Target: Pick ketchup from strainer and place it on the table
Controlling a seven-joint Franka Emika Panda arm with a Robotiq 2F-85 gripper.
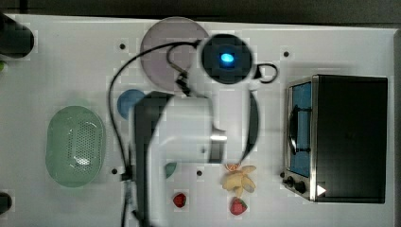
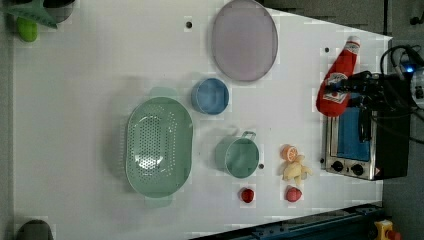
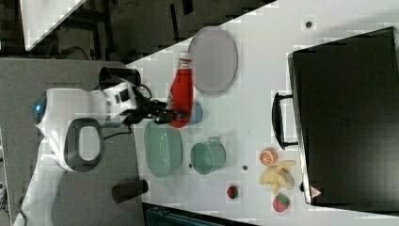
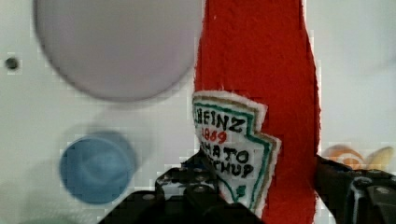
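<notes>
Now my gripper (image 4: 261, 186) clenches the ketchup bottle (image 4: 259, 60) at its labelled lower body, held up off the table (image 2: 90, 90). Its white cap points toward the table's far edge in the left view, and the strainer (image 2: 159, 145) sits empty well apart.

Ketchup (image 4: 261, 93) label, between the end effector's fingers: read "HEINZ", "1869", "TOMATO KETCHUP", partly cut off.
Oven (image 1: 350, 137) front corner: bore a small white triangle sign, unreadable.

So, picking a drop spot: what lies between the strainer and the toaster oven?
In the left view, between strainer and toaster oven: green cup, orange slice, banana.
</notes>
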